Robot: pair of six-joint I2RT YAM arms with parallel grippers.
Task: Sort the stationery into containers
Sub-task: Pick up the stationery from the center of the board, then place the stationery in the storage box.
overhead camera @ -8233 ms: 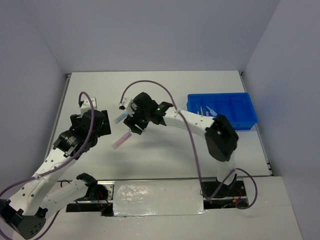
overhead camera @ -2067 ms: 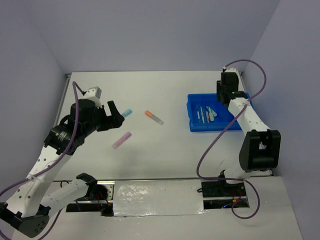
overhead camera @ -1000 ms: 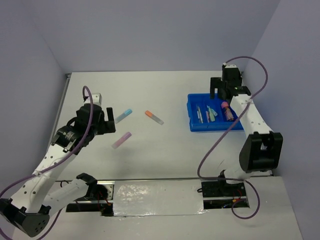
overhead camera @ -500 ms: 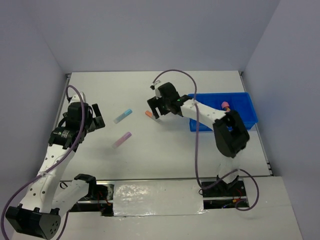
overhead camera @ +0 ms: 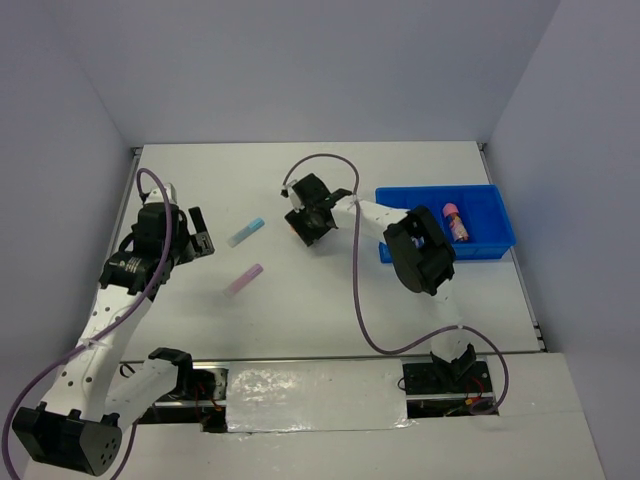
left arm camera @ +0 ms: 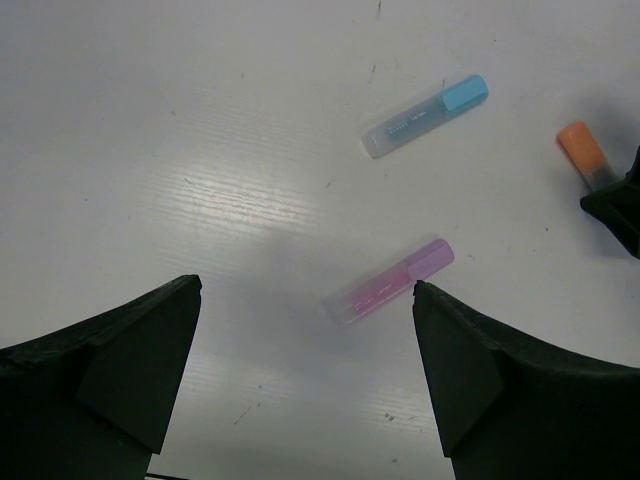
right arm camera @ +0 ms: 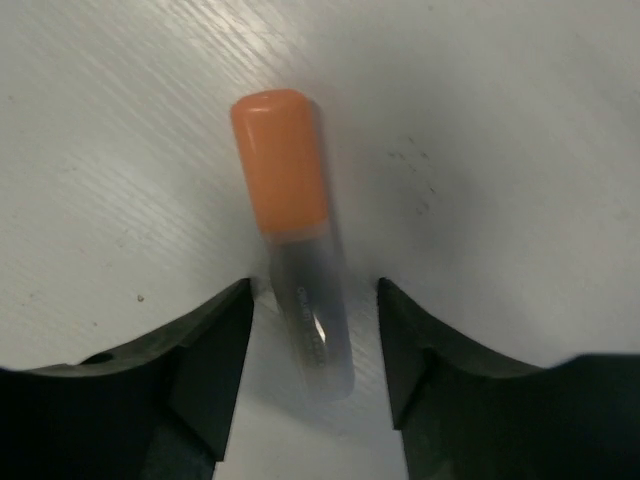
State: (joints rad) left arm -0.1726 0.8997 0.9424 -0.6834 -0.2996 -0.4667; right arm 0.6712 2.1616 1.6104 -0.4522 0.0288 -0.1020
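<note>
My right gripper (overhead camera: 308, 227) is down at the table, open, its jaws either side of the orange-capped stick (right arm camera: 297, 262), with a small gap on each side. The stick is hidden under the gripper in the top view. A blue-capped stick (overhead camera: 245, 232) and a pink stick (overhead camera: 244, 278) lie on the table left of it; both show in the left wrist view, blue (left arm camera: 425, 116) and pink (left arm camera: 388, 283). My left gripper (overhead camera: 196, 240) is open and empty, above the table left of them. The blue tray (overhead camera: 470, 188) at the right holds the pink-capped bottle (overhead camera: 455, 221).
The right arm's links stretch from the tray across to the table's middle, covering the tray's left part. The orange stick (left arm camera: 583, 152) and the right gripper's dark finger (left arm camera: 615, 205) show at the right edge of the left wrist view. White walls close the table's back and sides.
The right gripper left the pink-capped bottle in the tray, swung left and came down around the orange stick. The left gripper drew back to the left, still open.
</note>
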